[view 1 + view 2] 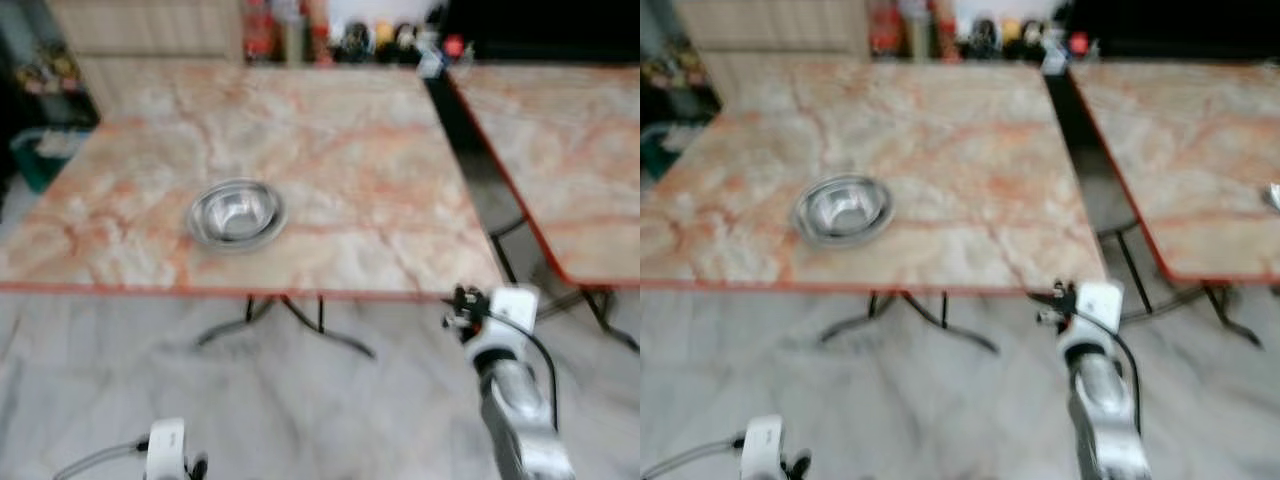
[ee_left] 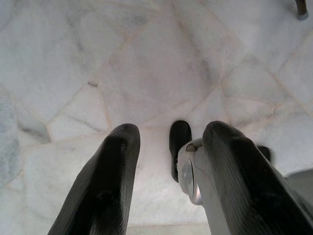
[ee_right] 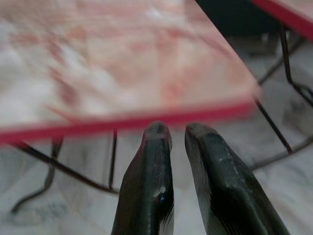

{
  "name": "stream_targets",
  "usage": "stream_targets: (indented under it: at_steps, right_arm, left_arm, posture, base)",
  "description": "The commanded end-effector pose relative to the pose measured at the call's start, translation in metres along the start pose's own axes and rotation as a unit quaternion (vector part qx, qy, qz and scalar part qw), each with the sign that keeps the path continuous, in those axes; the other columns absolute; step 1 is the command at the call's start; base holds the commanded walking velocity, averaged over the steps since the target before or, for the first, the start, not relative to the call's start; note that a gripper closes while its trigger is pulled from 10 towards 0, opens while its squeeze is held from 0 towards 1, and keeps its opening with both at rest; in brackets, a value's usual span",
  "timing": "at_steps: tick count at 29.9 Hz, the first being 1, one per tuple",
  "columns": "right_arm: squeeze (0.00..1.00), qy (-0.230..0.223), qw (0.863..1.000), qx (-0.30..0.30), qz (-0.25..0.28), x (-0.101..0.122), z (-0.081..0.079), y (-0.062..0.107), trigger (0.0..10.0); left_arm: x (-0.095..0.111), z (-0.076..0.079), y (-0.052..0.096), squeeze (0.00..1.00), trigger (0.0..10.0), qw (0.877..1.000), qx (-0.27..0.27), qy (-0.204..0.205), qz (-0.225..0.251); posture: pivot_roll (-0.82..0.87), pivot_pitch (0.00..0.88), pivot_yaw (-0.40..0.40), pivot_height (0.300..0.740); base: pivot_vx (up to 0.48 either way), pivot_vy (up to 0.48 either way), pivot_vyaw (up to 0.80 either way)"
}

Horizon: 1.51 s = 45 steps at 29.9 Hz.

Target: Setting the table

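You are looking down at a marble-patterned table [image 1: 330, 150] with a red edge, standing on a pale marble floor [image 1: 300, 410]. The head views are blurred.

A steel bowl [image 1: 236, 214] sits upright on the table, toward the near edge and left of its middle, well apart from both grippers. It sits in a wider steel dish. No other tableware can be made out on this table.

A second table [image 1: 570, 160] of the same pattern stands to the right, separated from the first by a dark gap. In the right eye view, a small shiny object [image 1: 1273, 197] lies at this table's right side; you cannot tell what it is.

Along the far edge of the first table you can see a row of bottles and jars [image 1: 340, 38], too blurred to identify.

The right gripper [image 3: 177, 134] is raised in front of the table's near right corner, at about the level of the top. In the right wrist view its two black fingers [image 3: 149, 186] stand close together with only a narrow slit between the tips, and nothing is held. Beyond them you see the red near edge and the black metal legs [image 3: 113, 164] under the table.

The left gripper [image 2: 168, 137] hangs low at the robot's left side, pointing at the floor. Its fingers [image 2: 105, 191] stand apart and hold nothing.
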State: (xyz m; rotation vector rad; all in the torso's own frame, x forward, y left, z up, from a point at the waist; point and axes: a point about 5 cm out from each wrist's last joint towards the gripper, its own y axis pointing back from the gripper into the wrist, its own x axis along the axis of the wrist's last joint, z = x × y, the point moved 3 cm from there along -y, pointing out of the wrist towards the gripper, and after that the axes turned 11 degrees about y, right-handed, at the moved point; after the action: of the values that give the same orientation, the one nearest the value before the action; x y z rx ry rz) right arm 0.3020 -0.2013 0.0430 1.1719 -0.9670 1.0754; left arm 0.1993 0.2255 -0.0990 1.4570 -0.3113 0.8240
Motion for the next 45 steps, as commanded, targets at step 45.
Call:
stream_targets:
  at_steps: [45]
  right_arm:
    - [0.0, 0.014, 0.943, 0.057, -0.328, -0.167, -0.03, 0.07, 10.0]
  left_arm:
    - [-0.009, 0.003, 0.001, 0.0, 10.0, 1.0, 0.01, -0.027, -0.013]
  posture:
    - [-0.06, 0.07, 0.003, 0.74]
  base:
    - [0.017, -0.398, 0.05]
